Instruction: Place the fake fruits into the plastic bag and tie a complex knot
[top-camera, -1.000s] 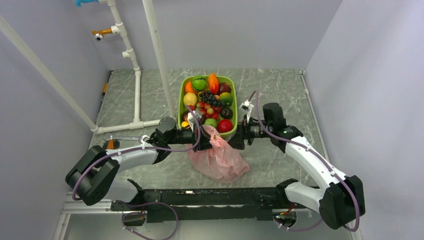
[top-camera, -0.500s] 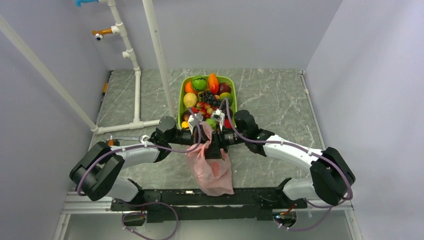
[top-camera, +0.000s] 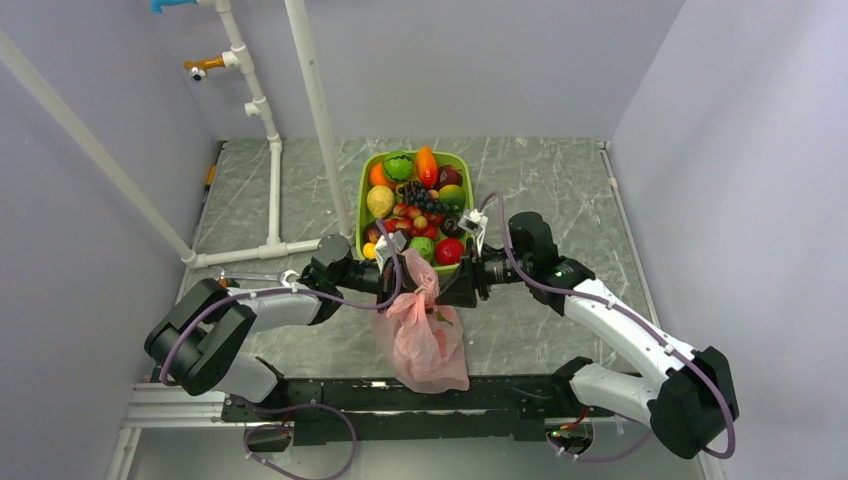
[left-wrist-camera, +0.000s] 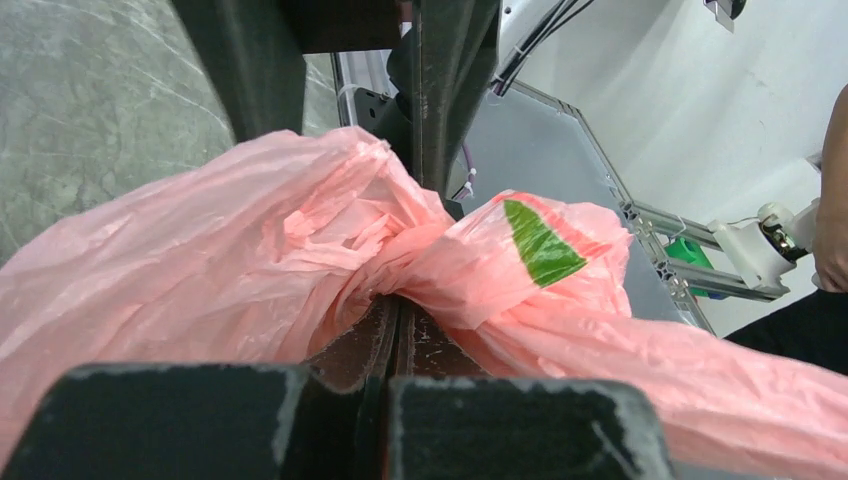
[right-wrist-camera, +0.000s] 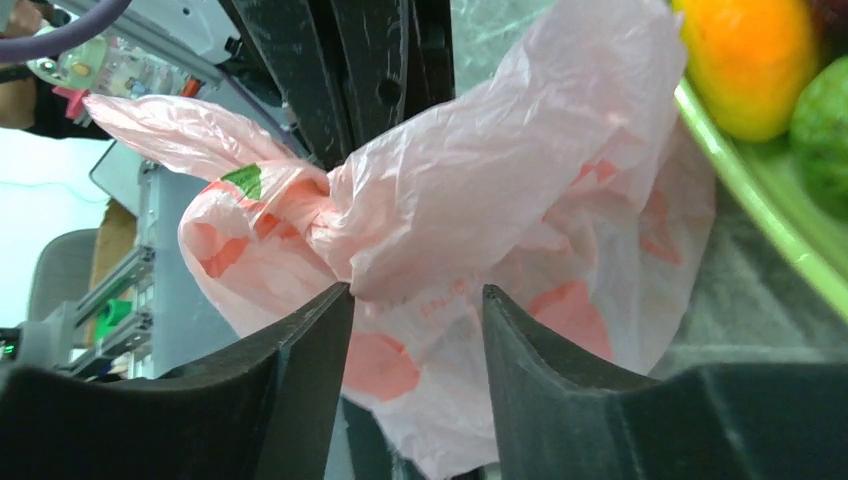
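Observation:
The pink plastic bag hangs lifted in front of the tray, with reddish shapes showing through it. My left gripper is shut on the bag's gathered top; in the left wrist view the fingers pinch pink plastic beside a twisted bunch. My right gripper is open just right of that bunch. In the right wrist view its fingers stand apart with bag plastic bulging between them, and the knot bunch has one end sticking out left. Several fake fruits lie in the tray.
The lime-green tray stands just behind both grippers; its rim shows in the right wrist view. White pipes stand on the table's left. The black rail runs along the near edge below the bag.
The bag swung from lying out to the right to hanging straight down. My right gripper came in against the bag's top, then drew back a little to the right. My left gripper kept its hold.

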